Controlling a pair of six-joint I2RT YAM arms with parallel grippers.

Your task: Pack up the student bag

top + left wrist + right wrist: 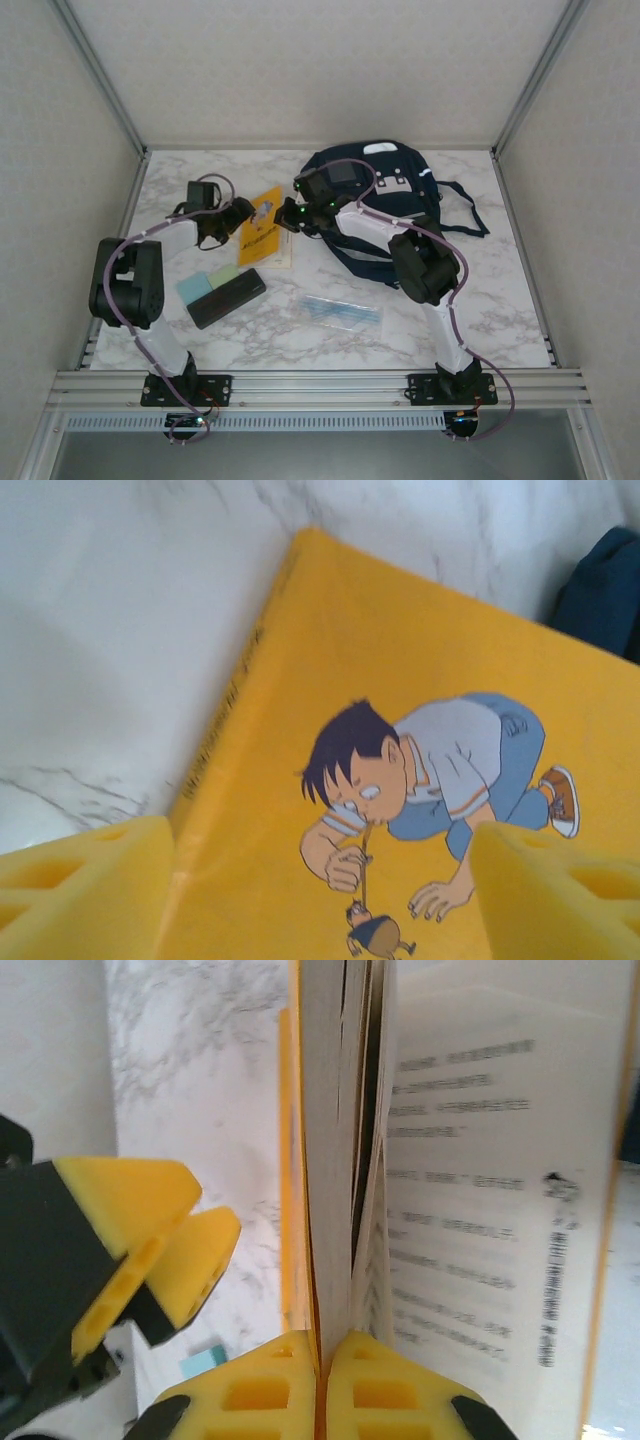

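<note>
The white marble tabletop point(500, 310) holds a dark blue student bag point(412, 205) at 1 o'clock. A yellow book point(263, 232) is at 10 o'clock. A black case point(228, 297) and two small pale pads point(195, 287) lie at 8 o'clock. A clear packet point(342, 312) lies at 6 o'clock.

**Fig. 1. A robotics laboratory test cell**

Top view: I work inside a boxed enclosure rather than a furnished room. Plain white textured panels point(320, 60) close the back and both sides, joined by grey metal posts point(100, 75) that run to the upper corners. The floor of the cell is a marble-patterned tabletop point(490, 300). A slotted aluminium rail point(320, 385) spans the bottom of the frame. My left arm base point(185, 390) and right arm base point(452, 386) are bolted to it on black plates. Purple-grey cables point(463, 272) loop along each arm. Left wrist view: the fingers point(90, 880) of my left gripper point(320, 840) are yellow moulded pads with open cells, at lower left and lower right.
</note>
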